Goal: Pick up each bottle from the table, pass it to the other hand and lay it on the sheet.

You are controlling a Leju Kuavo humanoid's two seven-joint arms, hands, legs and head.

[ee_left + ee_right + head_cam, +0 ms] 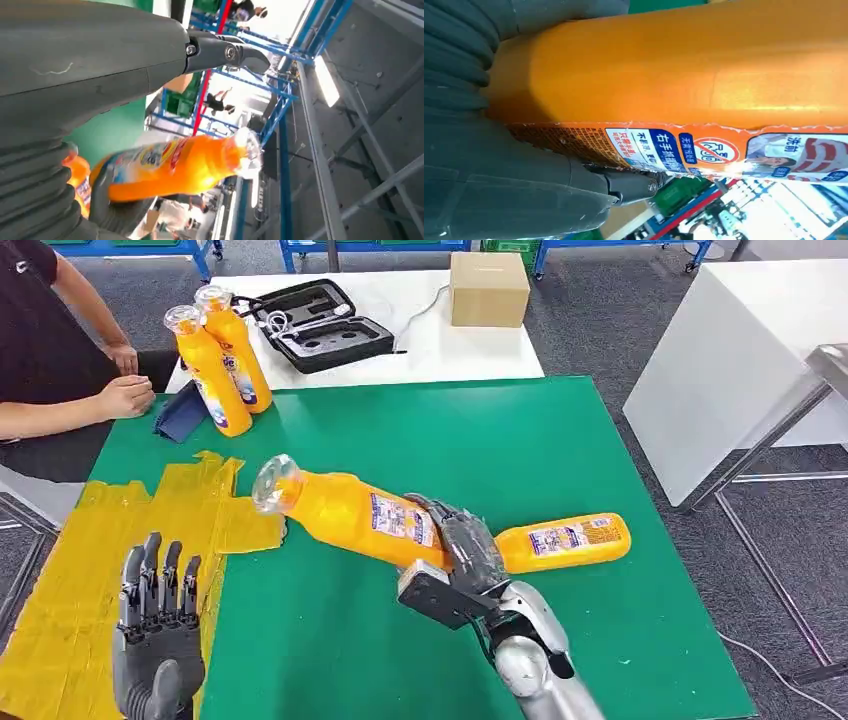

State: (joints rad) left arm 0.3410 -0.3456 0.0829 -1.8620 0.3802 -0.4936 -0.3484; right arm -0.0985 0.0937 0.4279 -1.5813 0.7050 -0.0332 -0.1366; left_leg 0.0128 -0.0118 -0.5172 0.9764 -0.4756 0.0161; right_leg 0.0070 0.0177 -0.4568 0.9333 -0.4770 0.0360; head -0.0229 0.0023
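1. The right hand (465,545) grips an orange plastic bottle with a clear cap and a printed label (350,512) around its lower body; its dark fingers (470,530) wrap over the bottle, and the right wrist view shows the thumb pressed under the label.
2. The held bottle is lifted off the green table (520,440). Its long axis runs across the robot's front, cap end pointing toward the left hand and slightly raised, base end buried in the right hand.
3. The left hand (158,625) waits above the crinkled yellow sheet (90,570), fingers straight and spread apart, holding nothing. The cap is the nearest part of the bottle to it, yet the two are well apart.
4. The handover therefore seems to turn on closing that sideways gap, so the left fingers can take the free neck-side half.
5. A second orange bottle (565,540) lies flat on the table just beyond the right hand, nearer that hand.
6. Two more orange bottles (222,360) stand at the far left edge, near a seated person's hand (125,397).
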